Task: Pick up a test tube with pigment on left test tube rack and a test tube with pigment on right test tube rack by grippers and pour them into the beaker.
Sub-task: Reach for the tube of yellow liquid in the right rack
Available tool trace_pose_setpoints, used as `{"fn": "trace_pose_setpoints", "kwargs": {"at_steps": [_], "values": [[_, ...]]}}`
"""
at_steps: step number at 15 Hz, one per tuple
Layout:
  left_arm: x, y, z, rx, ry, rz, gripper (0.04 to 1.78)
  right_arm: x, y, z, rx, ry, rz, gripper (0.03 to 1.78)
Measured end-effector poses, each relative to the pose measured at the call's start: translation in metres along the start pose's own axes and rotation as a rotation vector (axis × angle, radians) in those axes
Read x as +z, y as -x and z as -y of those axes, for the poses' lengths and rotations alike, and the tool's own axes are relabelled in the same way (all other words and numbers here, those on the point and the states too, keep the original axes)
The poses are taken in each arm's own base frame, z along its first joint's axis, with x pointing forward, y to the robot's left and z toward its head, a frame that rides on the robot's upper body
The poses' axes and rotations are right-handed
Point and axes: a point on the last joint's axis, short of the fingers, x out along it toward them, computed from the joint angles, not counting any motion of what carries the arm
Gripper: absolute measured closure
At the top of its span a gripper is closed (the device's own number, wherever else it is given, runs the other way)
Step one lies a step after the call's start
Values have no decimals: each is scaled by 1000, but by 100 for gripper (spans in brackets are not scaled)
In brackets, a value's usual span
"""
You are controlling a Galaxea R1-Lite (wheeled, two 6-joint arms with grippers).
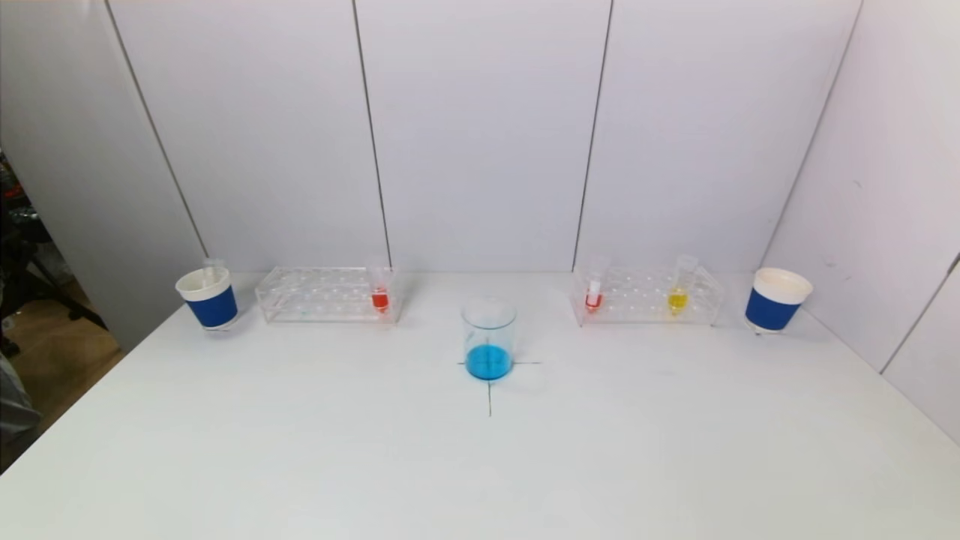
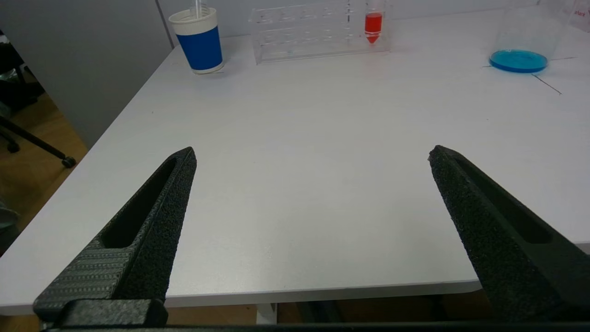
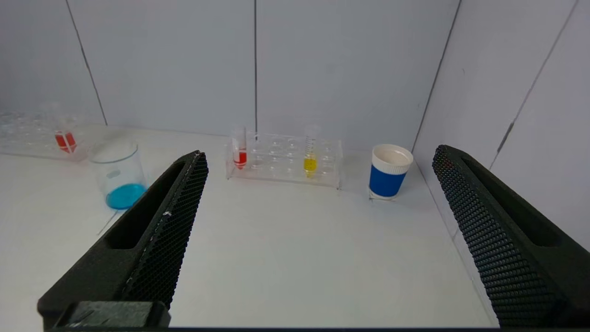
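Observation:
A glass beaker (image 1: 488, 337) with blue liquid stands at the table's middle on a drawn cross. The clear left rack (image 1: 326, 294) holds one tube of red pigment (image 1: 380, 298) at its inner end. The clear right rack (image 1: 646, 297) holds a red tube (image 1: 593, 294) and a yellow tube (image 1: 678, 296). Neither arm shows in the head view. My left gripper (image 2: 312, 154) hangs open over the near left table edge, far from its rack (image 2: 318, 32). My right gripper (image 3: 319, 153) is open too, back from the right rack (image 3: 283, 159), nothing between its fingers.
A blue and white paper cup (image 1: 208, 298) with an empty tube in it stands left of the left rack. A second blue cup (image 1: 776, 299) stands right of the right rack. White wall panels close the back and right side. The table's left edge (image 2: 115, 124) drops to the floor.

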Motion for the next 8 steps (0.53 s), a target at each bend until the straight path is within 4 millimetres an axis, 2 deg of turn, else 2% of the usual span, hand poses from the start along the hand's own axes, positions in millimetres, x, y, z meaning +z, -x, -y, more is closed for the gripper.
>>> {"fn": "trace_pose_setpoints", "kwargs": {"at_steps": [2, 4, 8], "values": [[0, 0, 0, 0, 0, 0, 6, 9, -38, 2, -2, -1, -23, 4], [0, 0, 0, 0, 0, 0, 6, 10, -75, 4, -2, -4, -44, 4], [0, 0, 0, 0, 0, 0, 6, -11, -146, 7, -2, -16, -116, 4]]}}
